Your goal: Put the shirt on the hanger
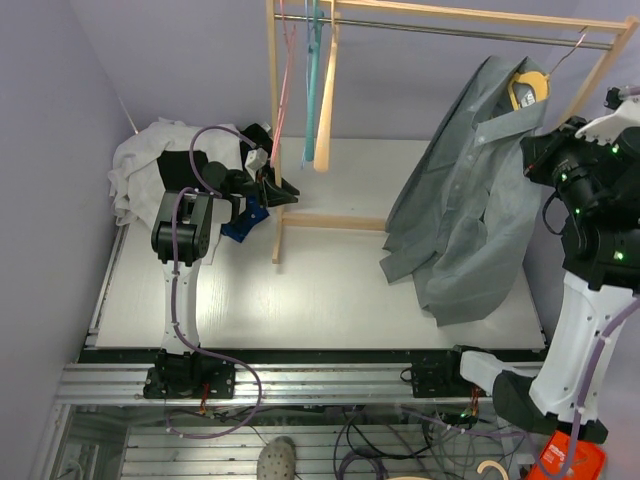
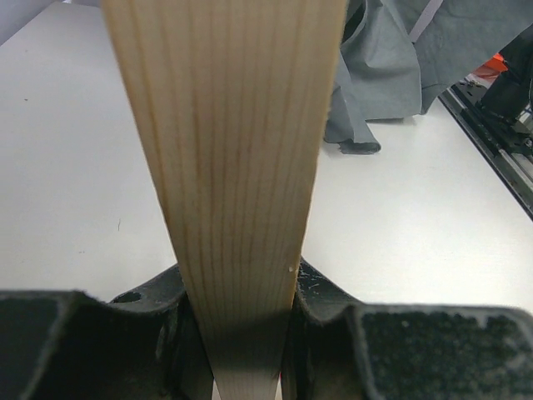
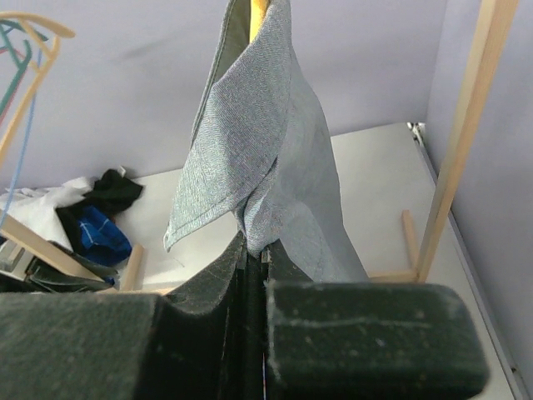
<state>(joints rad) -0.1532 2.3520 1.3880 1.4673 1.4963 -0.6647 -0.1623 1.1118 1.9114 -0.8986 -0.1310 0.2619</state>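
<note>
The shirt [image 1: 470,190] hangs at about 2 o'clock on the table in the overhead view. It is draped over the hanger [image 1: 527,90], whose yellow plastic shows inside the open collar. The hanger's thin hook [image 1: 563,55] runs up toward the metal rail [image 1: 450,30] near the right end of the wooden rack. The shirt's lower part slumps onto the white table [image 1: 300,290], with one front panel spreading toward 9 o'clock. The right gripper [image 3: 252,258] sits at the shirt's 3 o'clock side, its jaws pressed together on a fold of the grey cloth just below the collar.

The rack's right upright [image 3: 466,142] stands close by at the shirt's 3 o'clock. A low crossbar [image 1: 335,221] runs along the table from the shirt's 9 o'clock edge to the left upright [image 1: 273,130]. The left gripper [image 2: 241,308] is clamped on that post, and the pale wood fills the wrist view with a black finger on either side.

Toward 12 o'clock, a pink hanger [image 1: 288,70], a teal hanger [image 1: 314,60] and a cream hanger [image 1: 325,110] dangle from the rail's left end. At 10 o'clock, behind the left arm, a white garment [image 1: 145,165] lies heaped. A dark blue garment [image 1: 245,222] lies just beside the left gripper
</note>
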